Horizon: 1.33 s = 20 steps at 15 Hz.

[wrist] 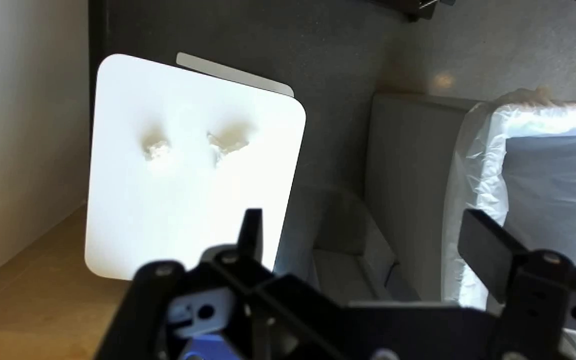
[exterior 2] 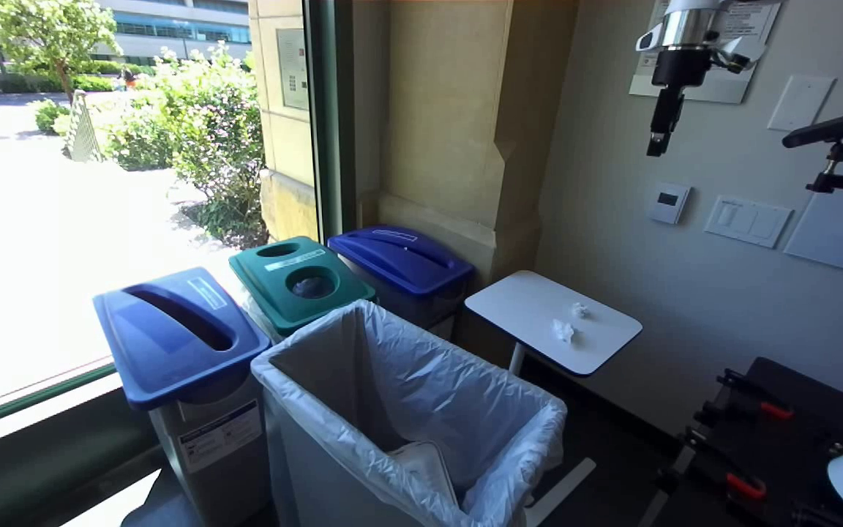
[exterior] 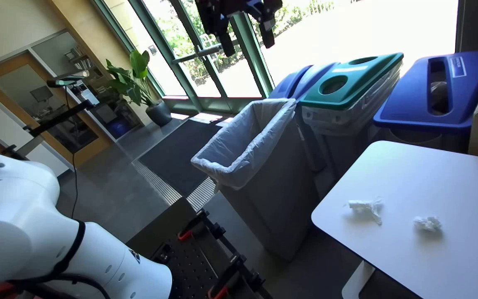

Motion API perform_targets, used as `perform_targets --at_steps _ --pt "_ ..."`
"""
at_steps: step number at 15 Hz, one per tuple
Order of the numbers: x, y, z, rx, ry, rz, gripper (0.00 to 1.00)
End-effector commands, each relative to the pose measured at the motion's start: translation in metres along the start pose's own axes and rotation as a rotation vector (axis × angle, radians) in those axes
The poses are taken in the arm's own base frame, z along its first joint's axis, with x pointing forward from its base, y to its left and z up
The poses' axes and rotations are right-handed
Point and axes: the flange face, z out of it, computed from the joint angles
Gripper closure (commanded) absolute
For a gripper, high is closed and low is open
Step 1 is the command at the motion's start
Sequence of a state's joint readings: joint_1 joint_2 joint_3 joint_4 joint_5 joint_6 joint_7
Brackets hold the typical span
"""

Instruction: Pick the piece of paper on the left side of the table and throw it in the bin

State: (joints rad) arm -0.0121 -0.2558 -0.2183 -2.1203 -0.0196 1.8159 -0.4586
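The piece of paper is a wide, flattish crumpled white wad. It lies on the white table (exterior: 392,257) near its edge; it shows in both exterior views, the paper (exterior: 363,206) and the same paper (exterior 2: 563,331), and in the wrist view as the paper (wrist: 225,146). The grey bin (exterior: 276,195) with its pale liner folded over the rim stands beside the table; in the wrist view the bin (wrist: 408,190) is at right. My gripper (wrist: 360,220) is open and empty, high above the table and bin; in an exterior view the gripper (exterior 2: 657,146) is seen edge-on.
A rounder white wad (exterior: 428,224) lies on the table beside the paper. A green-lidded bin (exterior: 347,83) and blue-lidded bins (exterior: 421,104) stand behind the grey bin. A wall (wrist: 23,125) runs along the table's side. A black base (exterior: 193,265) with clamps is near the robot.
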Motion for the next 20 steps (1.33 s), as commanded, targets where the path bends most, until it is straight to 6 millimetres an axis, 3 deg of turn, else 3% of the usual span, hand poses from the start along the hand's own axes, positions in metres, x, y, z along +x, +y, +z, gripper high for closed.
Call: perform_targets --at_steps 1,7,12,13,15,19,20 --pt "0.015 0.015 0.038 0.011 -0.016 0.074 0.00" --pt "0.039 0.051 0.145 0.008 0.002 0.231 0.00" --pt "0.046 0.076 0.230 0.005 0.006 0.357 0.00" --pt "0.043 0.071 0.213 -0.005 0.004 0.308 0.00" --pt "0.043 0.073 0.230 -0.001 -0.020 0.313 0.00" --pt "0.046 0.072 0.221 -0.004 -0.003 0.309 0.00" --pt "0.047 0.073 0.230 0.009 0.001 0.321 0.00"
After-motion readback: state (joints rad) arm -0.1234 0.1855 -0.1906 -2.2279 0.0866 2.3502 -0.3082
